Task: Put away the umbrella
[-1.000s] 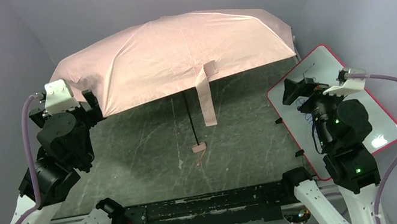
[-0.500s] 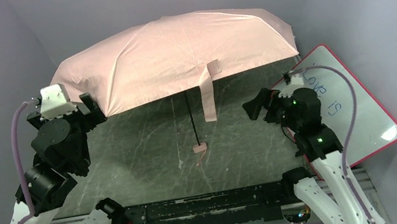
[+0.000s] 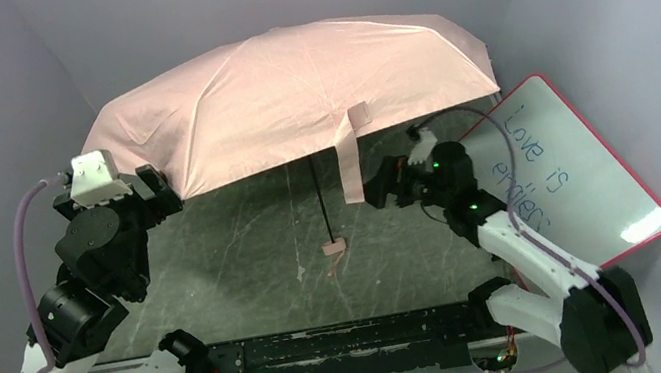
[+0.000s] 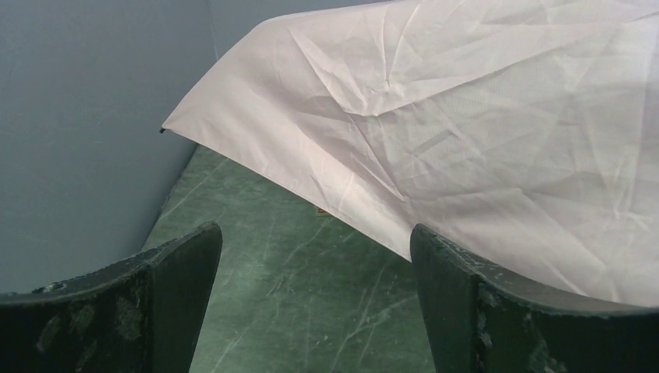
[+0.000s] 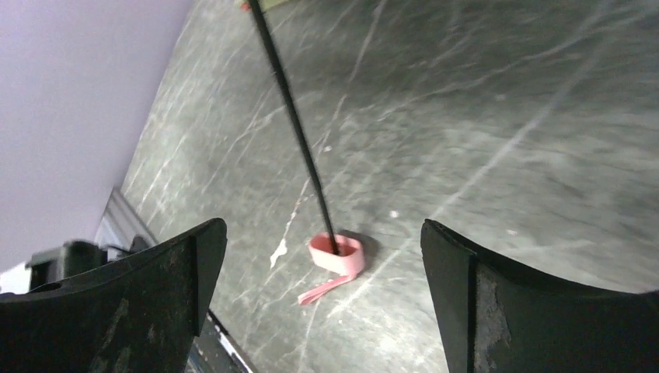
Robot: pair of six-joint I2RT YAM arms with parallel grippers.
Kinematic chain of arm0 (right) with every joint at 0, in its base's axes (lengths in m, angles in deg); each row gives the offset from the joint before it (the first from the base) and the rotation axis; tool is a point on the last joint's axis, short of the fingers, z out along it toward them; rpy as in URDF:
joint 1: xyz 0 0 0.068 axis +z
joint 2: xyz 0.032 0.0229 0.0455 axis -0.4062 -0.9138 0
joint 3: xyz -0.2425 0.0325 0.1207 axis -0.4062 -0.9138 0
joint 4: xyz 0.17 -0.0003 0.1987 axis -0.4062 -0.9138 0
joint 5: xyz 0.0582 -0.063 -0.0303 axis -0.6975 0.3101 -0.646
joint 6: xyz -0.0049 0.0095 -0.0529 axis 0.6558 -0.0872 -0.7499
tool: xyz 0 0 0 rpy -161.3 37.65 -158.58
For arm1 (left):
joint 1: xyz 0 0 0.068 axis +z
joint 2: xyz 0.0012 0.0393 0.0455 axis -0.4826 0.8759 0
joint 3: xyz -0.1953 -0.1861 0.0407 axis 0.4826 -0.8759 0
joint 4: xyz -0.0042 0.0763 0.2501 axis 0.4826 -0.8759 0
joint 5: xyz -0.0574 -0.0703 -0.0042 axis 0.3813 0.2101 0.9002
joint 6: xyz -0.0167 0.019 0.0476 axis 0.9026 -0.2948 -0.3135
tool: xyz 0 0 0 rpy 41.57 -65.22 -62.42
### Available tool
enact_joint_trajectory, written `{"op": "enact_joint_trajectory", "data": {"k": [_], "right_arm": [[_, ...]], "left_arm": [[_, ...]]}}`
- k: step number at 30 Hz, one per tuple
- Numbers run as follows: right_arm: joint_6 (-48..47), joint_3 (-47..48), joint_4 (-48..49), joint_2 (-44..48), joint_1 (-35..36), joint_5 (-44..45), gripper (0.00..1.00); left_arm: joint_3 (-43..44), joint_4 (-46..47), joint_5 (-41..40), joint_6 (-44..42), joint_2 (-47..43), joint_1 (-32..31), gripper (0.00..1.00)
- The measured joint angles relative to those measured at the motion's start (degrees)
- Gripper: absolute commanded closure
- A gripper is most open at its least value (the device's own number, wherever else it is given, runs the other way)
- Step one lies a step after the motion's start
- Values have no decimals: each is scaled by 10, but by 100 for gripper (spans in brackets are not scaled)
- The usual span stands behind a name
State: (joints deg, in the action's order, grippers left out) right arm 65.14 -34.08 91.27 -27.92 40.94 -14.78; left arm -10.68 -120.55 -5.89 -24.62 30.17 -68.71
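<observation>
Faces the umbrella (image 3: 290,92), spread wide just ahead of the left gripper (image 3: 156,187), jaws apart and empty. Probably light; canopy thin and soft, poor for gripping. Better to take the stiff black shaft (image 5: 299,140), dead ahead of the right gripper (image 3: 378,181), also gaping and empty. Beware the strap (image 3: 348,168) dangling beside the shaft, and the small handle (image 5: 338,255) resting on the table (image 3: 246,251). Whiteboard (image 3: 568,177) off behind that gripper, likely no obstacle.

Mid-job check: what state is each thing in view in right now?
umbrella: fully open, handle down on the table
strap: undone, hanging loose
left gripper: fingers open, empty, at the umbrella's edge
right gripper: fingers open, empty, facing the shaft
whiteboard: written on
</observation>
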Motion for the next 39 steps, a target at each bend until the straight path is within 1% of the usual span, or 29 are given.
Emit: {"op": "enact_joint_trajectory", "data": {"k": [4, 9, 13, 17, 19, 24, 26, 29, 33, 39], "right_arm": [[-11, 19, 56, -82, 93, 34, 0], [-23, 47, 144, -196, 160, 69, 2], [-34, 82, 198, -290, 179, 84, 5], [-43, 131, 230, -369, 183, 89, 15], [-47, 154, 240, -395, 183, 89, 20], [-62, 210, 250, -440, 184, 100, 23], [-69, 241, 244, -455, 184, 109, 28], [-76, 281, 241, -471, 184, 119, 42], [-82, 317, 236, -487, 184, 121, 52], [-74, 360, 213, -505, 184, 125, 75]], "left_arm": [[-2, -1, 0, 6, -9, 0, 5], [-4, -5, 1, 11, -16, 0, 5], [-4, -14, 2, 17, -20, 0, 5], [-4, -26, 6, 26, -30, 0, 5], [-3, -34, 6, 30, -36, 0, 4], [-3, -55, 7, 35, -44, 0, 5], [-2, -59, 7, 35, -44, 0, 5], [-2, -67, 6, 35, -45, 0, 5], [1, -77, 6, 36, -46, 0, 5], [10, -87, 5, 41, -57, 0, 4]]}}
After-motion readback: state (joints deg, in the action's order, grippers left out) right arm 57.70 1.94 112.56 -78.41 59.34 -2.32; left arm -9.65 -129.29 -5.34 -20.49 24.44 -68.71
